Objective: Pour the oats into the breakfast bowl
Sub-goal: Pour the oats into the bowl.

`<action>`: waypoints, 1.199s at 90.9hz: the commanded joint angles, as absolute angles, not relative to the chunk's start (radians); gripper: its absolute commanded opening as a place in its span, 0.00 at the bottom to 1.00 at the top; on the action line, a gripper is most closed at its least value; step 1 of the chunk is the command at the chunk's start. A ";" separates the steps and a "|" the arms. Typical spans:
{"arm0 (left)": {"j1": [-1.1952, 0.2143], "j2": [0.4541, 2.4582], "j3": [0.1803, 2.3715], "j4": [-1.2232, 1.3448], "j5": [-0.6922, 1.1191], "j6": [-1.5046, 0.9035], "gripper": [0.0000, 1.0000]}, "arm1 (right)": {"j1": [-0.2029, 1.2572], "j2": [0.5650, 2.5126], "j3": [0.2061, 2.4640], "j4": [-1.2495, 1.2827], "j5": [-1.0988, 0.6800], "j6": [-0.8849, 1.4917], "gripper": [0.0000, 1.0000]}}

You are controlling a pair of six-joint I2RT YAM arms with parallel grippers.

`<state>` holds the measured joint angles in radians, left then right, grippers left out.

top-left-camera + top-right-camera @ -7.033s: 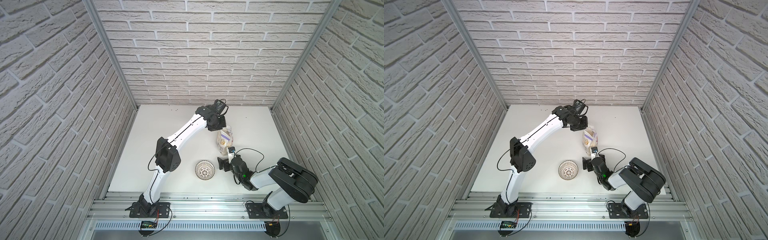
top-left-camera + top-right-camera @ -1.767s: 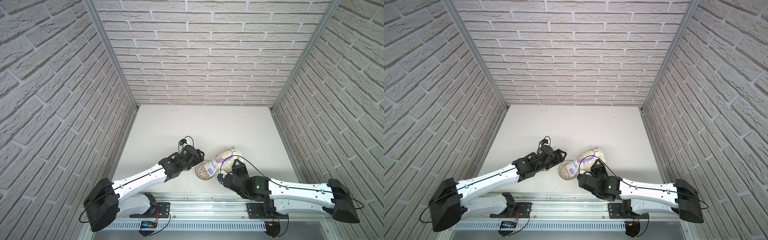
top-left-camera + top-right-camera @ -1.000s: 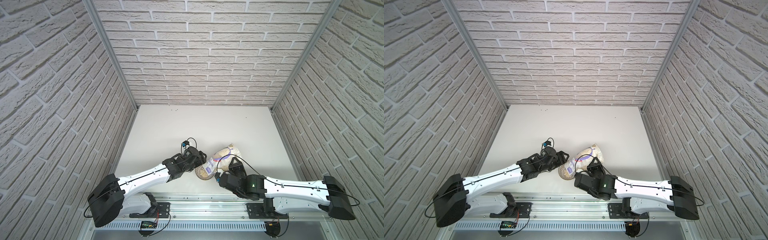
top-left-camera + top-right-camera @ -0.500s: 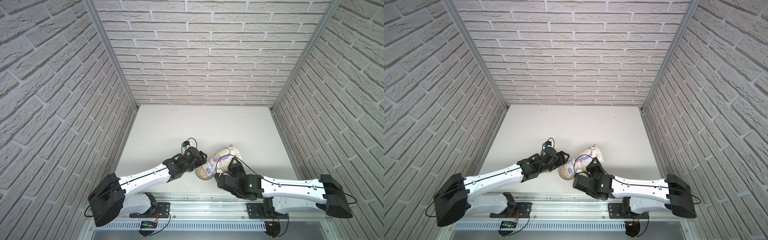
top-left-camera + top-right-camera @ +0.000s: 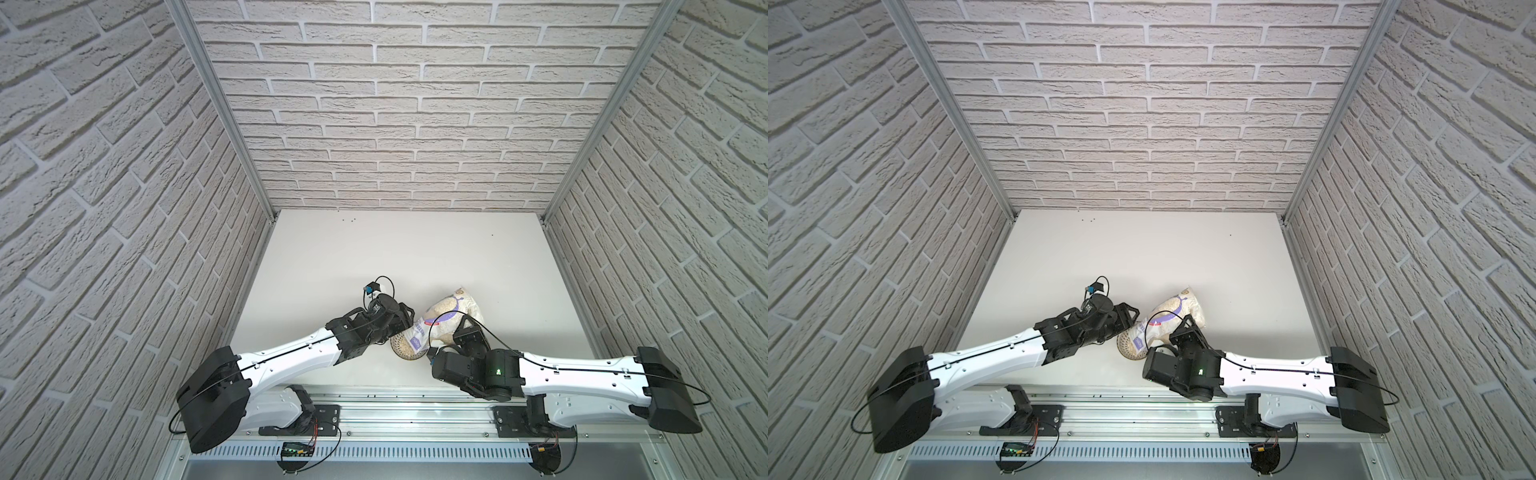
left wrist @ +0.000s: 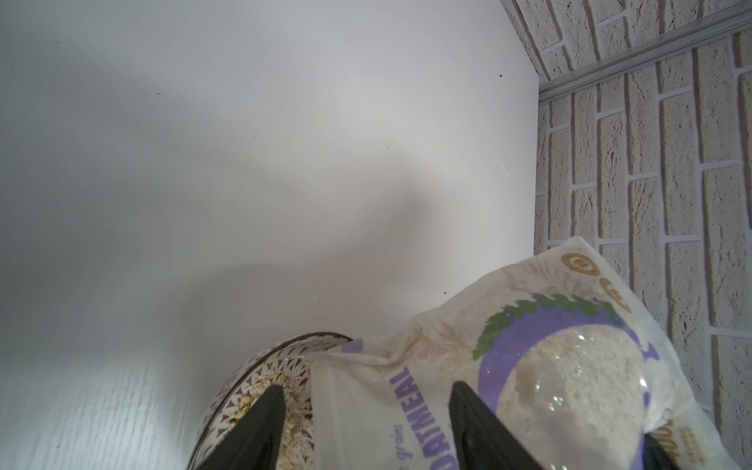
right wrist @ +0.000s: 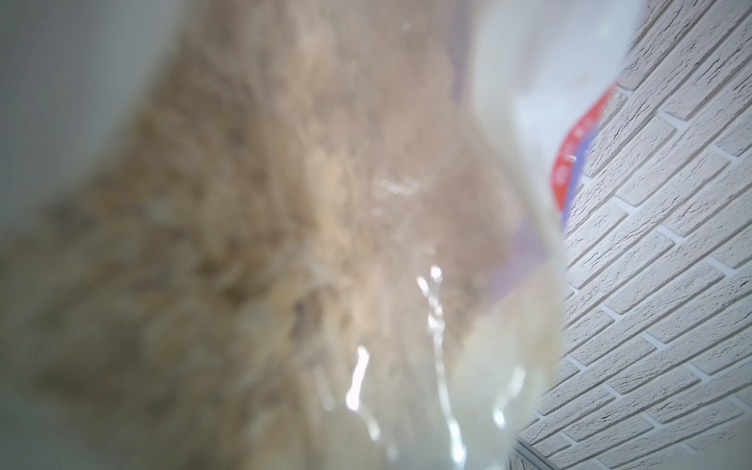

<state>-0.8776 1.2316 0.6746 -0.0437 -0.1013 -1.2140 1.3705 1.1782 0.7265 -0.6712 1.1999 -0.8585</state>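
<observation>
Near the bench (image 5: 374,257) front edge, mid-width: left fingers (image 6: 260,427) spread wide, gripping nothing, straddling the pouch mouth above the breakfast bowl (image 5: 401,349). Oat flakes now in the bowl, bare seven seconds back. Oats pouch (image 5: 451,309) no longer upright farther back: raised, tilted mouth-down over the bowl. Right fingers (image 5: 467,332) clamped round its middle.
</observation>
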 commanded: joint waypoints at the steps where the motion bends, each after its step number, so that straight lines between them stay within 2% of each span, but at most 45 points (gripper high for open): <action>1: -0.883 1.235 0.663 -0.013 -0.104 -1.219 0.67 | 1.380 1.150 0.802 -0.631 1.386 -0.776 0.03; 6: -0.883 1.239 0.663 -0.008 -0.101 -1.219 0.67 | 1.378 1.170 0.765 -0.643 1.416 -0.837 0.03; 16: -0.882 1.244 0.669 -0.011 -0.095 -1.212 0.67 | 1.372 1.134 0.810 -0.641 1.408 -0.767 0.03; 25: -0.882 1.246 0.667 -0.006 -0.100 -1.218 0.67 | 1.386 1.166 0.763 -0.609 1.416 -0.834 0.03; 34: -0.883 1.246 0.669 -0.009 -0.096 -1.214 0.67 | 1.378 1.181 0.834 -0.707 1.413 -0.701 0.03; 44: -0.884 1.246 0.665 -0.007 -0.102 -1.221 0.67 | 1.388 1.186 0.776 -0.624 1.409 -0.805 0.03; 59: -0.887 1.244 0.667 -0.011 -0.104 -1.221 0.67 | 1.389 1.147 0.790 -0.592 1.348 -0.762 0.03; 65: -0.887 1.243 0.671 -0.016 -0.106 -1.215 0.68 | 1.376 1.168 0.757 -0.569 1.387 -0.844 0.03; 72: -0.886 1.241 0.673 -0.025 -0.108 -1.210 0.69 | 1.366 1.138 0.798 -0.568 1.372 -0.798 0.03; 82: -0.886 1.242 0.671 -0.023 -0.114 -1.214 0.69 | 1.360 1.183 0.752 -0.605 1.407 -0.868 0.03; 90: -0.886 1.241 0.673 -0.026 -0.110 -1.210 0.69 | 1.343 1.158 0.800 -0.622 1.382 -0.781 0.03; 100: -0.887 1.241 0.672 -0.027 -0.113 -1.211 0.69 | 1.353 1.193 0.740 -0.637 1.418 -0.841 0.03; 105: -0.886 1.238 0.672 -0.030 -0.113 -1.209 0.69 | 1.341 1.183 0.790 -0.708 1.416 -0.739 0.03; 109: -0.886 1.235 0.669 -0.030 -0.115 -1.211 0.69 | 1.343 1.158 0.806 -0.672 1.409 -0.720 0.03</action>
